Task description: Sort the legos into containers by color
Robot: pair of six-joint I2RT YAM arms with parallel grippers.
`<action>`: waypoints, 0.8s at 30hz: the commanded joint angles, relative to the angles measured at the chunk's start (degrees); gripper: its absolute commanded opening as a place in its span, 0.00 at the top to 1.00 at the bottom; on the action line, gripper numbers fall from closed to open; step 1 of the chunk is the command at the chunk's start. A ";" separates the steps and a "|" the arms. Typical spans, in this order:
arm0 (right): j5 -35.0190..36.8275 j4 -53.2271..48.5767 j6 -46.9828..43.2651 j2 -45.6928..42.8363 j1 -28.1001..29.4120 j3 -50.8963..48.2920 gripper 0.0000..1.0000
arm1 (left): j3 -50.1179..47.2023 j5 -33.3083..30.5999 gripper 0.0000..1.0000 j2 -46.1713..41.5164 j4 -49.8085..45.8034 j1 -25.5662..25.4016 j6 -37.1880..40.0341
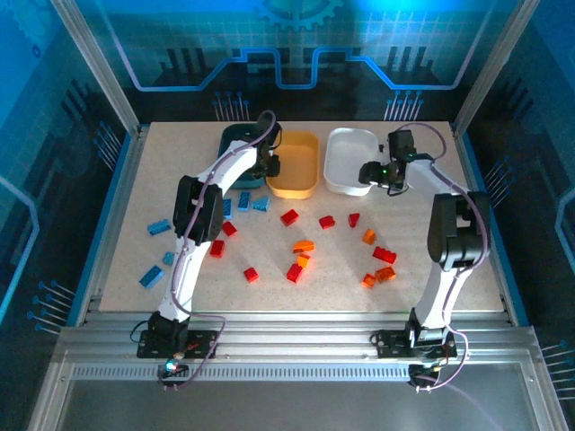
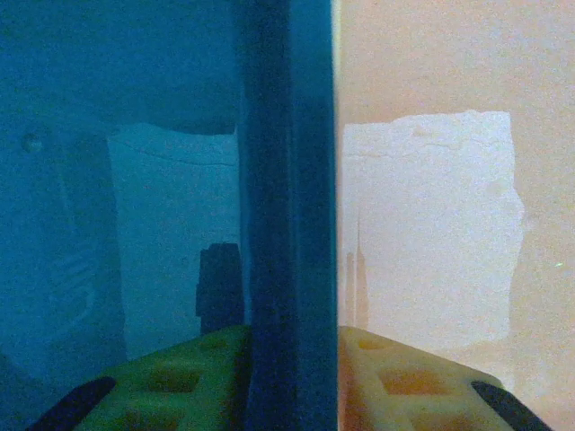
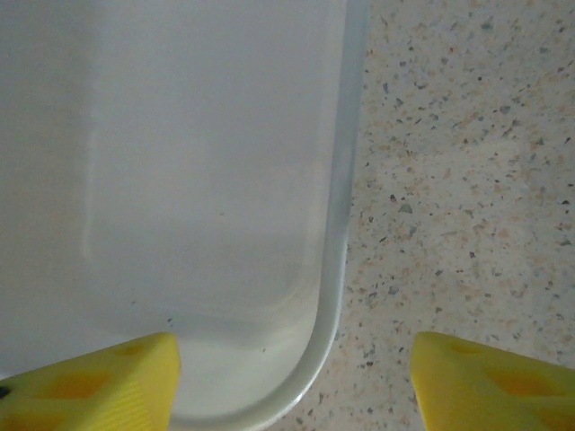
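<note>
Three containers stand in a row at the back: a teal tray, an orange tray and a white tray. Legos lie loose on the table: blue ones at the left, red ones in the middle, orange ones among them. My left gripper is shut on the teal tray's right wall, one finger on each side. My right gripper is open and straddles the white tray's right rim, holding nothing.
The orange tray's wall lies just right of the gripped teal wall. More red and orange bricks sit in front of the right arm. Speckled tabletop lies right of the white tray. Frame posts and glass panels ring the table.
</note>
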 commanded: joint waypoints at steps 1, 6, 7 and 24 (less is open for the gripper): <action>1.23 -4.84 -1.17 3.33 0.68 4.16 0.39 | 1.38 0.29 0.67 -1.53 0.09 0.15 -2.67; 2.79 -6.40 -1.85 6.53 0.97 7.41 0.62 | 0.90 3.34 0.52 -3.50 0.53 0.15 -2.42; 3.22 -6.81 -2.19 7.00 1.05 8.08 0.66 | 0.70 4.25 0.48 -4.40 0.76 0.22 -2.36; 5.88 -2.86 -0.70 3.19 3.28 3.64 0.80 | -13.74 7.08 0.10 -24.55 4.16 1.25 -4.06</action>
